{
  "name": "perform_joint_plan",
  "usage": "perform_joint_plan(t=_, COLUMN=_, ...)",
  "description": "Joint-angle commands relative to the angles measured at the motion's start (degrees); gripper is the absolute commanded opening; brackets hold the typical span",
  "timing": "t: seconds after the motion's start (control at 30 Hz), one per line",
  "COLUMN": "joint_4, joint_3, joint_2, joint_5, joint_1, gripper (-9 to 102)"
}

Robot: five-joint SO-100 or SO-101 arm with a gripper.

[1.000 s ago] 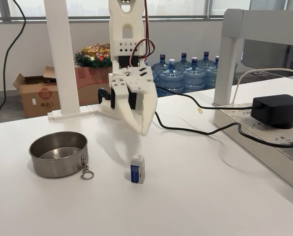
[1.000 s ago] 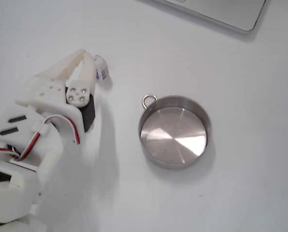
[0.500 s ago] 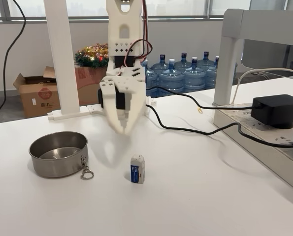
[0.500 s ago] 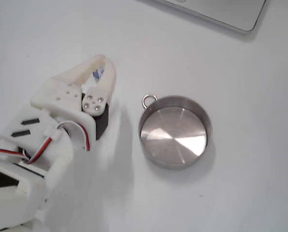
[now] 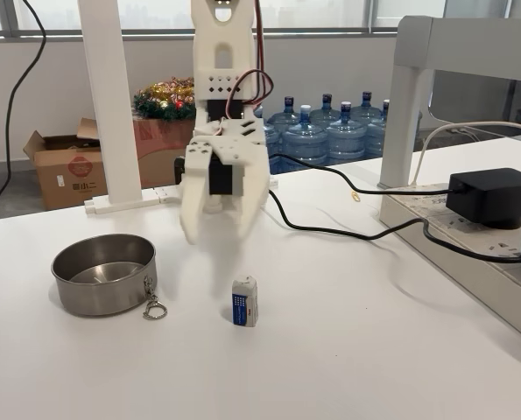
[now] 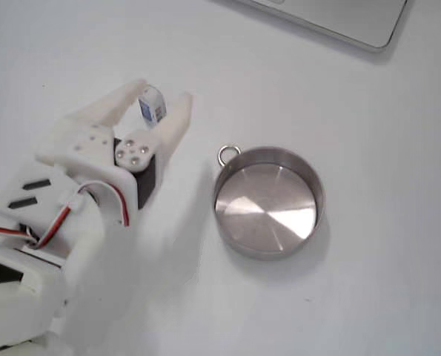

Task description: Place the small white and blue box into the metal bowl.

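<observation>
The small white and blue box [image 5: 244, 301] stands upright on the white table, right of the metal bowl [image 5: 102, 273]. A clip ring [image 5: 154, 308] hangs at the bowl's rim. My white gripper [image 5: 218, 234] hangs open above the table, higher than the box and a little behind it. From above, the box [image 6: 152, 108] shows between the spread fingers of the gripper [image 6: 159, 94], touching neither. The bowl [image 6: 268, 204] lies to the right of the gripper in that view and holds nothing, with its ring [image 6: 228, 154] pointing toward the gripper.
A black cable [image 5: 348, 232] runs across the table behind the arm to a black adapter [image 5: 495, 196] on a power strip at the right. A white post [image 5: 111, 105] stands at the back left. A grey slab's corner [image 6: 339, 18] lies at the top edge.
The gripper has gone from shut to open. It swung left over the box and now has its fingers spread on either side of it as seen from above.
</observation>
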Motion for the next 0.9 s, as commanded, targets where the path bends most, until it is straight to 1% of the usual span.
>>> perform_joint_plan(t=0.0, joint_4=-0.2, joint_3=-0.6, joint_2=-1.3, joint_5=0.4, joint_1=-2.4, gripper=22)
perform_joint_plan(t=0.1, joint_4=-1.0, joint_3=-3.2, joint_2=-5.9, joint_5=0.4, joint_1=-3.4, gripper=25)
perform_joint_plan(t=0.3, joint_4=-1.1, joint_3=-8.0, joint_2=-12.7, joint_5=0.4, joint_1=-3.3, gripper=25)
perform_joint_plan(t=0.87, joint_4=-1.1, joint_3=-16.3, joint_2=-20.8, joint_5=0.4, joint_1=-3.5, gripper=26)
